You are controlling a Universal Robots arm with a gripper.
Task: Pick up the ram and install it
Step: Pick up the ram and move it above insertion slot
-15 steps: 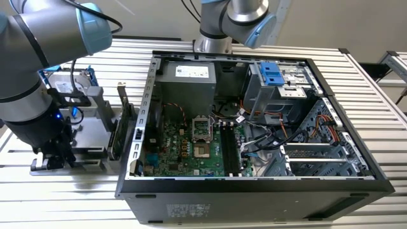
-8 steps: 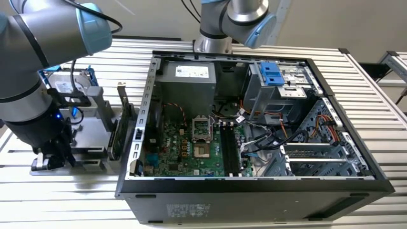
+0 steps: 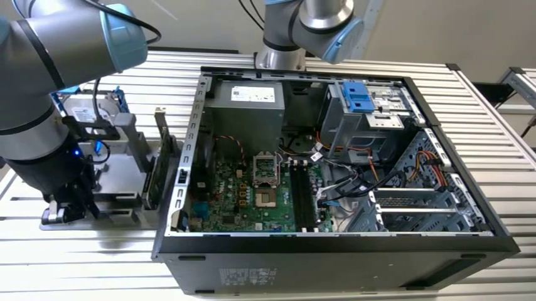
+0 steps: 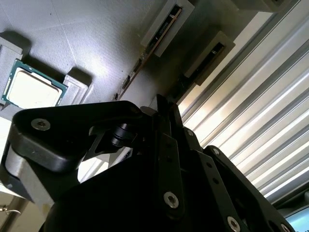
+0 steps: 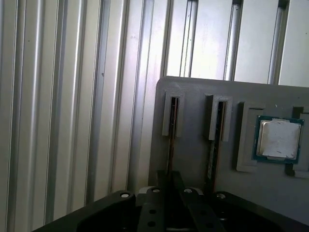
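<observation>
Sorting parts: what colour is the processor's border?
Teal-green on the processor; best in the first wrist view.

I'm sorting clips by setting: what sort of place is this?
Probably a robotics lab bench for computer assembly: an open desktop case lies on a slatted metal table, beside a parts holder carrying a processor.

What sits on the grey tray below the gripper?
On the grey tray, in the first wrist view: two ram sticks standing edgewise in slotted holders and a processor chip in a recess. The gripper covers the tray's near edge and the sticks' ends.
</observation>
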